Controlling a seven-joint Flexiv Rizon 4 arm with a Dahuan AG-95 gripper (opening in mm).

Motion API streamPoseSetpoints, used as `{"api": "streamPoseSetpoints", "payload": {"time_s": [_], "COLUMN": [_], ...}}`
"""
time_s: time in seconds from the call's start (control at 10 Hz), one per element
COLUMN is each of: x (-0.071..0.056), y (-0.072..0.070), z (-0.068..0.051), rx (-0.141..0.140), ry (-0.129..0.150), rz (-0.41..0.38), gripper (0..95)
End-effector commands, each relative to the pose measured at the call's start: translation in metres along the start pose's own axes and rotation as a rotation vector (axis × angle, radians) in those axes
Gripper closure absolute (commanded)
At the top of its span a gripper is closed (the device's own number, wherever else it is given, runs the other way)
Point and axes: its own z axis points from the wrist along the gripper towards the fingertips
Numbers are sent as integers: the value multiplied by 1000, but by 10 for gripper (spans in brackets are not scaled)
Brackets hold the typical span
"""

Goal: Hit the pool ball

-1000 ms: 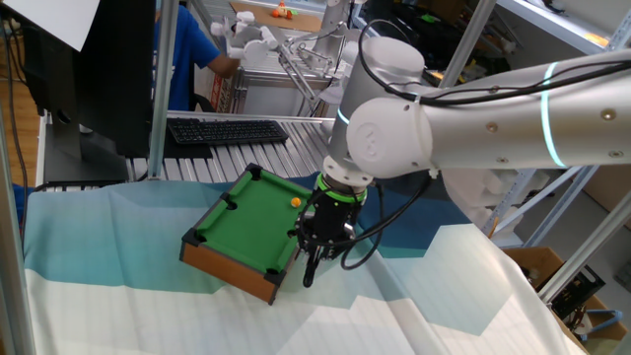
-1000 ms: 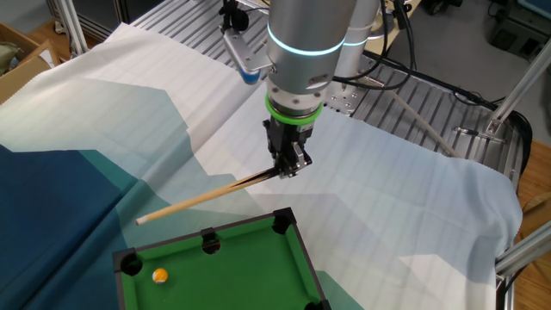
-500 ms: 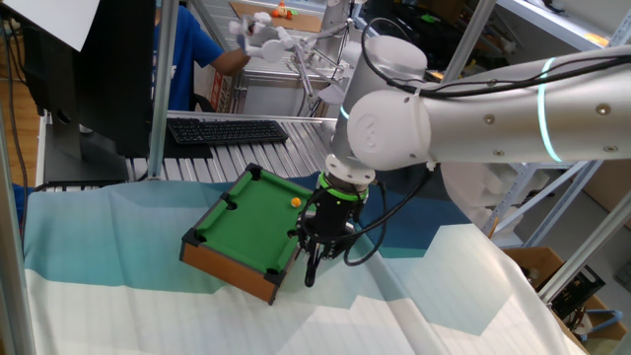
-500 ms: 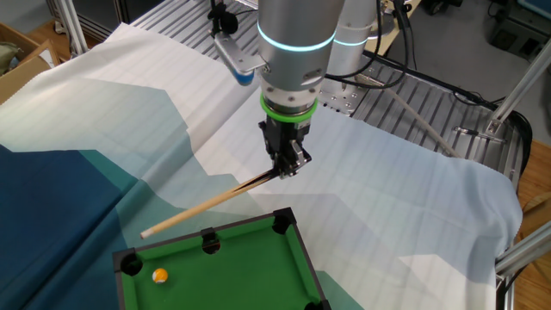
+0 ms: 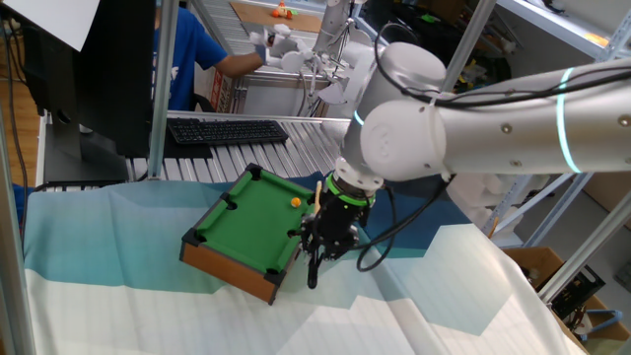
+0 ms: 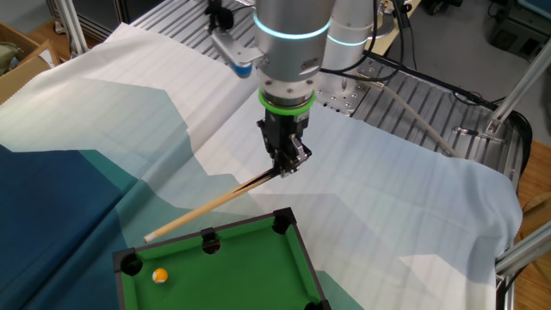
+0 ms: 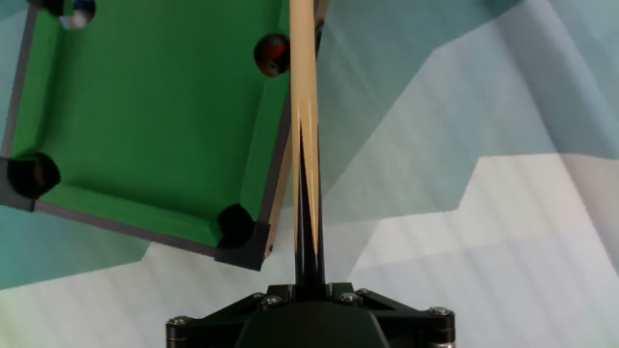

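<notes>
In the hand view the cue (image 7: 303, 145) runs off the top edge and the ball (image 6: 159, 275) is unseen; it lies on the green pool table (image 6: 232, 267) near a corner pocket. The gripper (image 6: 287, 165) is clamped on the cue's dark butt; the cue's tip has swung slightly closer to the table rail

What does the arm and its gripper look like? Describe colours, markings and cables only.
The arm is glossy white-silver with rounded joint housings and a glowing cyan ring around one link. A bright green band circles the wrist just above the gripper, which is black and blocky. A black cable loops from the wrist.
</notes>
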Motion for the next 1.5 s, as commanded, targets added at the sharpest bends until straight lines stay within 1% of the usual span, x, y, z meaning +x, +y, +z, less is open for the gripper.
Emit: {"api": "streamPoseSetpoints", "payload": {"time_s": [0.1, 0.2, 0.3, 0.5, 0.6, 0.7, 0.8, 0.9, 1.0, 1.1, 1.3, 1.5], "x": [2, 3, 6, 12, 15, 20, 21, 30, 36, 40, 47, 47], "y": [7, 18, 29, 47, 53, 66, 69, 91, 102, 110, 122, 129], "z": [-1, -3, -4, -1, 1, 2, 3, 4, 6, 8, 16, 31], "rx": [-42, -47, -34, -33, -35, -28, -26, -10, -4, -4, -3, -13], "ry": [20, 25, 19, 21, 21, 16, 14, 8, 7, 8, 5, 5], "rz": [79, 127, 157, 217, 236, 251, 254, 287, 312, 337, 368, 402], "gripper": [950, 950, 950, 950, 950, 950, 950, 950, 950, 950, 950, 950]}}
